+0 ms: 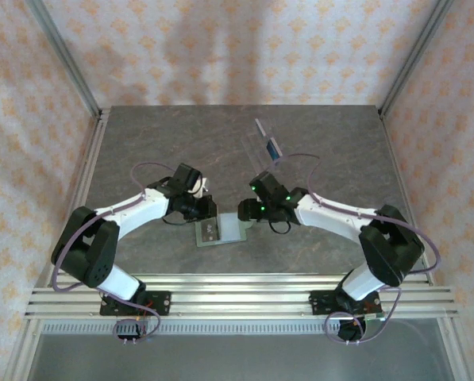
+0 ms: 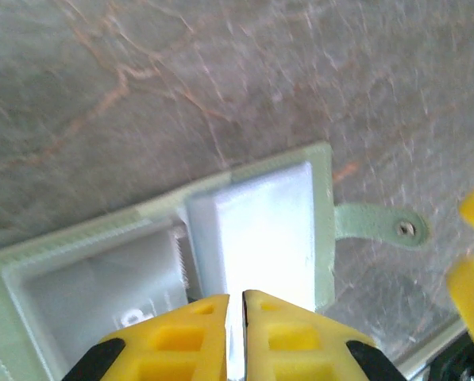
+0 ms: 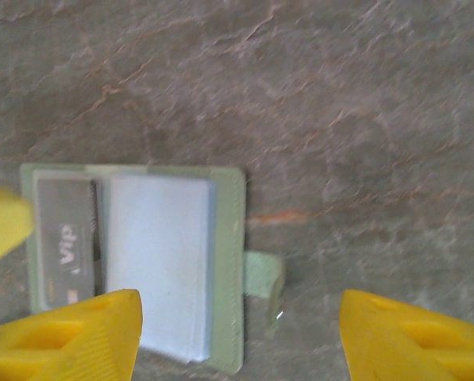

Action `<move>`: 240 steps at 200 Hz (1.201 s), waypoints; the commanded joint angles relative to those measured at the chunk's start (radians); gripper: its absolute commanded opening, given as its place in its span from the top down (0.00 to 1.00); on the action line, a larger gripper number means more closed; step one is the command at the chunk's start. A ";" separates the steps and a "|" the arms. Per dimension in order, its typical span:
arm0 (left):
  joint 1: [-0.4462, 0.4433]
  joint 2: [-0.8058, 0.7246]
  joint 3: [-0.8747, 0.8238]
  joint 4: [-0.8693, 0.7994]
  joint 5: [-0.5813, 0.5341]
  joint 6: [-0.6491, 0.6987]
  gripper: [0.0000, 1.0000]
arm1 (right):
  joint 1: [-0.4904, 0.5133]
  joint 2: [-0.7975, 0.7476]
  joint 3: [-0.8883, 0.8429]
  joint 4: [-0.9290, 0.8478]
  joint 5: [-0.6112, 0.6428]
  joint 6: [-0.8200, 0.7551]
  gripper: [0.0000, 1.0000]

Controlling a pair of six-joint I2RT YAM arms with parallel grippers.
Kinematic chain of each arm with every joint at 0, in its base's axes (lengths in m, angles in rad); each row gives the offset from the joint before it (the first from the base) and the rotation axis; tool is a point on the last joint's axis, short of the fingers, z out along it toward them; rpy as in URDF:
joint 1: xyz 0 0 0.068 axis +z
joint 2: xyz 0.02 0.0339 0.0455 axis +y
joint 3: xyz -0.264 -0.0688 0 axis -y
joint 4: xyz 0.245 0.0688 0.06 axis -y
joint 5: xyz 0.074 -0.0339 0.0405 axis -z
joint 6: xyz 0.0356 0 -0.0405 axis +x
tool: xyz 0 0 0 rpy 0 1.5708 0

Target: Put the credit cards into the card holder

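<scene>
The dark stone-patterned counter (image 1: 141, 151) is seen from above with both arms bent inward toward the middle of its near edge, where the card holder (image 3: 235, 262) lies opened flat. The holder's long axis runs along that edge, and it lies just below and between the two wrists. The left gripper (image 2: 235, 300) is set over the holder's pale inner pockets with its jaws drawn to a thin slit. A white sliver shows in that slit, but whether a pocket leaf is actually pinched cannot be made out. The right gripper (image 3: 238, 305) is held wide above the holder's tab side, and nothing is gripped between its fingers. A clear stand (image 1: 262, 144) is placed well apart, toward the far right of the counter, with what looks like a bluish card (image 1: 275, 148) in it; how many cards it holds is too small to tell. A dark card marked "Vip" (image 3: 64, 238) is already seated in the holder's pocket on the side away from the tab. The snap tab (image 3: 260, 276) sticks out from the holder's other short end. The next move is judged to turn on the holder; the stand lies toward the far edge from the right gripper, the nearer of the two. The holder's near corner away from the tab is cut off by fingers in the right wrist view.
</scene>
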 commanded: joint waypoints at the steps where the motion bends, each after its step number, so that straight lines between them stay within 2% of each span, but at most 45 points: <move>1: -0.038 -0.012 -0.009 -0.050 0.003 0.020 0.86 | -0.010 0.073 0.051 -0.047 -0.075 -0.101 0.34; 6: -0.046 -0.011 -0.009 -0.058 -0.019 0.021 0.84 | -0.009 0.088 0.057 -0.045 -0.091 -0.103 0.34; 38: -0.081 -0.016 0.009 -0.127 -0.168 0.026 0.55 | -0.005 0.148 0.051 0.001 -0.143 -0.090 0.34; 52: -0.096 -0.025 0.001 -0.130 -0.221 0.016 0.49 | 0.001 0.162 0.051 0.003 -0.143 -0.091 0.34; 100: -0.105 0.020 0.003 -0.153 -0.283 0.014 0.47 | 0.014 0.194 0.056 -0.010 -0.105 -0.107 0.34; 132: -0.106 0.057 -0.004 -0.121 -0.246 0.019 0.42 | 0.030 0.209 0.051 -0.020 -0.070 -0.120 0.35; 161: -0.107 0.075 -0.004 -0.103 -0.255 0.016 0.36 | 0.043 0.223 0.049 -0.023 -0.052 -0.127 0.35; 222: -0.117 0.066 0.012 -0.204 -0.347 0.058 0.37 | 0.045 0.229 0.043 -0.029 -0.028 -0.138 0.36; 240: -0.121 0.039 0.003 -0.210 -0.374 0.057 0.37 | 0.045 0.230 0.039 -0.025 -0.028 -0.146 0.40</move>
